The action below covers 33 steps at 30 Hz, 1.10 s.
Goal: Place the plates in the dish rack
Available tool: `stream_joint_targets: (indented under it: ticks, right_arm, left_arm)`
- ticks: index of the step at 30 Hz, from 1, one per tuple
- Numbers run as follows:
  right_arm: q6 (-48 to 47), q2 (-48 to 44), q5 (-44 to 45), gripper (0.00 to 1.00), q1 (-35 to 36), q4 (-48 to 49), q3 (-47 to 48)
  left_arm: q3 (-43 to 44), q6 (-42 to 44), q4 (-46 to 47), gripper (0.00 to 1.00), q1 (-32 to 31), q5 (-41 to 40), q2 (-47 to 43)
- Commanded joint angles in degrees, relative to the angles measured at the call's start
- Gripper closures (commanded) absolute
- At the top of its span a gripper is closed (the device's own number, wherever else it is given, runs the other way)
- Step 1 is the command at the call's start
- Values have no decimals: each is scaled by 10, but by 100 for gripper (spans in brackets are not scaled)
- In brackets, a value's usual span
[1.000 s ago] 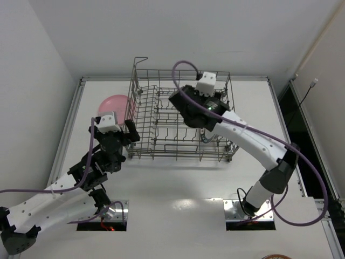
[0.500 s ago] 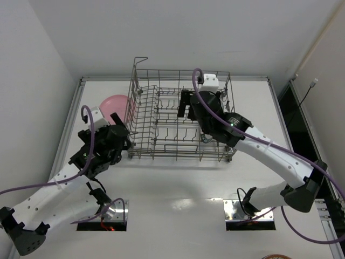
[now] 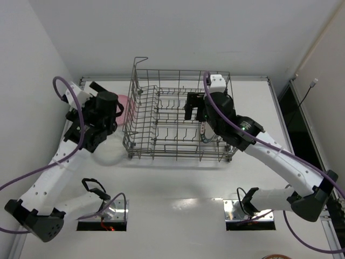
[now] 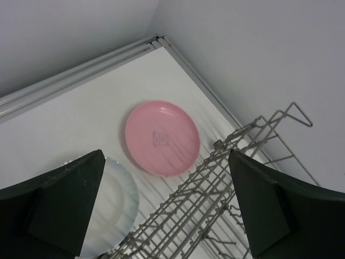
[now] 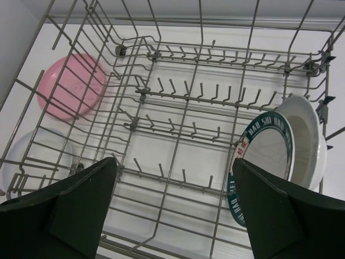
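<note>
Pink plate (image 4: 163,137) flat beside dish rack (image 3: 178,152), blue-rimmed plate (image 5: 264,156) upright inside

There is one rack (image 3: 178,152) and one table (image 3: 178,183). Four plates show in all: one pink plate (image 4: 162,137), one blue-rimmed plate (image 5: 264,156) and two white ones. Of the white pair, one white plate (image 4: 118,205) lies on the table and the second white plate (image 5: 308,135) stands in the rack. That makes two plates on the table and two in the rack. There are two arms, the left arm (image 3: 59,162) and the right arm (image 3: 280,162), with one gripper each: the left gripper (image 4: 164,216) and the right gripper (image 5: 172,216), two fingers apiece
</note>
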Motion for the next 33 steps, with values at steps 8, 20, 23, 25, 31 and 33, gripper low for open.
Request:
stream_joint_targets:
  ticks: [8, 20, 23, 25, 31, 33]
  right_arm:
    - [-28, -43, -59, 12, -54, 40, -43]
    - [-33, -94, -93, 9, -90, 47, -80]
    - [-33, -99, -99, 8, -102, 47, -85]
    - [-33, -99, -104, 8, -108, 47, -85]
    - [-33, -111, -121, 8, -114, 47, -96]
    - [-33, -111, -121, 8, -120, 47, -96]
  left_arm:
    - [48, 8, 81, 0, 157, 182, 56]
    - [-181, -102, 90, 2, 286, 455, 78]
    - [-217, -108, 65, 2, 286, 461, 57]
    - [-222, -108, 28, 2, 286, 455, 43]
    - [-301, -120, -25, 2, 286, 480, 18]
    - [-334, -120, -9, 2, 286, 489, 0]
